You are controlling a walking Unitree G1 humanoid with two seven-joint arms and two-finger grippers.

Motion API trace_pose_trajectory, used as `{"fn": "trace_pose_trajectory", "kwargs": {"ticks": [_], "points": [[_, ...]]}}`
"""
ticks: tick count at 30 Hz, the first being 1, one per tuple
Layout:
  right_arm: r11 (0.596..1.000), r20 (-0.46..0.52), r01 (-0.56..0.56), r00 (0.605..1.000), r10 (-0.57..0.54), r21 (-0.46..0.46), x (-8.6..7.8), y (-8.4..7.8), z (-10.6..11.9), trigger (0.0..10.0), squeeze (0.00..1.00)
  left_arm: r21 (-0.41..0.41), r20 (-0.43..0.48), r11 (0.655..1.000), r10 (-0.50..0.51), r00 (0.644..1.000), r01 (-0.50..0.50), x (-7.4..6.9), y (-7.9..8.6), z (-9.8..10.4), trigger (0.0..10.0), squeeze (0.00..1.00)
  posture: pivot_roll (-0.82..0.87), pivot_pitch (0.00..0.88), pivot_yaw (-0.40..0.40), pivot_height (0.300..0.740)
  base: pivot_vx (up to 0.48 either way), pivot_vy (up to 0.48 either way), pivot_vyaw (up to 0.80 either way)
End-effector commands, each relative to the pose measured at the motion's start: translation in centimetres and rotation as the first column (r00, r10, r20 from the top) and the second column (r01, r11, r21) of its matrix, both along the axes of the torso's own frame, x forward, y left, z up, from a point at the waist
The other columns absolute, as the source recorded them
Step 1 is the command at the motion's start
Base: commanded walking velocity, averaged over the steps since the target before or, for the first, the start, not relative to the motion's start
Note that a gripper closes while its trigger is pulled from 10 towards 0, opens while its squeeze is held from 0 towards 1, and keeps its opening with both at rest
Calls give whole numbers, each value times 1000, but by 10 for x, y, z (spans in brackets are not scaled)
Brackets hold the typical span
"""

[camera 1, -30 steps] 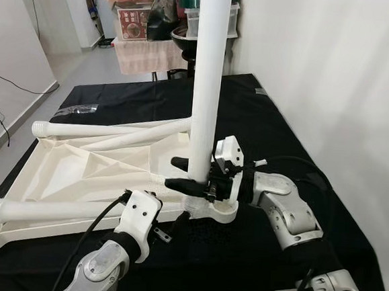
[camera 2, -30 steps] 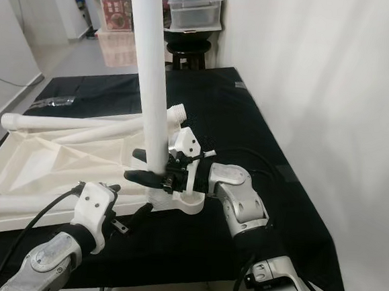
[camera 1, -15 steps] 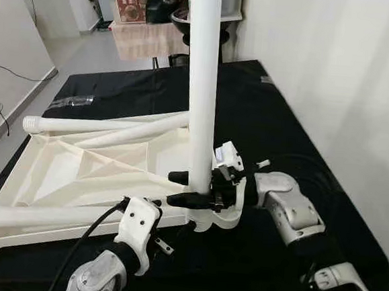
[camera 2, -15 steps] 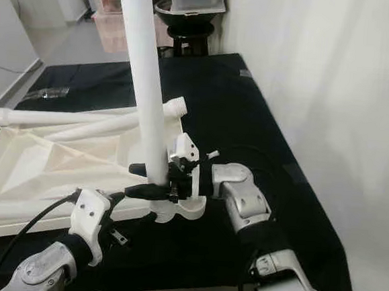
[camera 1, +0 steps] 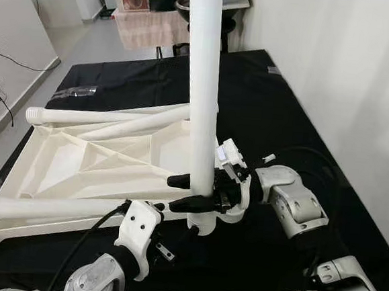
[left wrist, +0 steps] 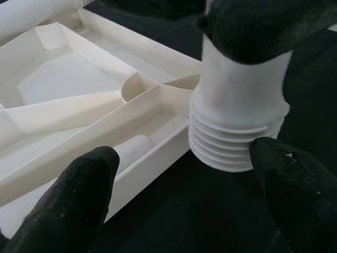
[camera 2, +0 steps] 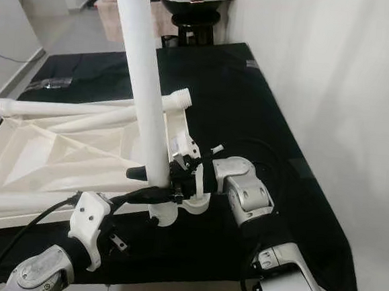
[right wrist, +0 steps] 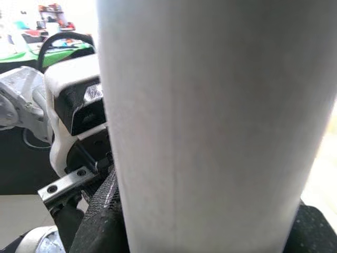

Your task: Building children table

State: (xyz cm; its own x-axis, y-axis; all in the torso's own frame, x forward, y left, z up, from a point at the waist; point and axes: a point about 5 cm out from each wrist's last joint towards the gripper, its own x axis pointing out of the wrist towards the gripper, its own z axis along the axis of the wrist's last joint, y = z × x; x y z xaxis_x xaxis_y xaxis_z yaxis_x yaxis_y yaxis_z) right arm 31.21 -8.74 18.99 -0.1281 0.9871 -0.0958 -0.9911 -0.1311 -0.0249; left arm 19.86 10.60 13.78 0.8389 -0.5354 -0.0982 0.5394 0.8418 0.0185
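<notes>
Leg, clamped upright in the right gripper with its thread hanging off the tabletop corner, may miss the socket or cross-thread if tilted, while the left gripper waits open below.

Right arm: silver, elbow bent, forearm reaching inward toward the left arm. Right gripper: jaws closed around an upright white tube, one black finger on each side of it, white wrist housing just behind.

Left arm: silver, raised from below, black cable running along the forearm. Left gripper: jaws spread wide and empty, the two black fingertips well apart, the tube's threaded end right at the right-hand one.
</notes>
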Motion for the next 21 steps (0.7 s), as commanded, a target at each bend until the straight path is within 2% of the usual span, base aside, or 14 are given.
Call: {"fn": "trace_pose_trajectory", "kwargs": {"ticks": [1,10,15,21], "points": [[998,29,-56,998,55,36,0,9,12,10000,0,38,-14,998,-59,998,59,-7,-2,-2,10000,0,21,147,94,740,0,0,0],[993,18,-101,995,100,57,-3,9,18,10000,0,57,-2,994,-91,996,91,-13,-1,2,10000,0,30,173,101,740,0,0,0],[988,27,-154,988,153,27,-4,12,19,10000,0,78,-44,982,-166,985,169,-22,-6,2,10000,0,60,206,113,740,0,0,0],[992,37,-124,992,123,35,3,10,22,10000,0,79,-64,980,-178,982,183,-28,-8,2,10000,0,70,219,107,740,0,0,0]]}}
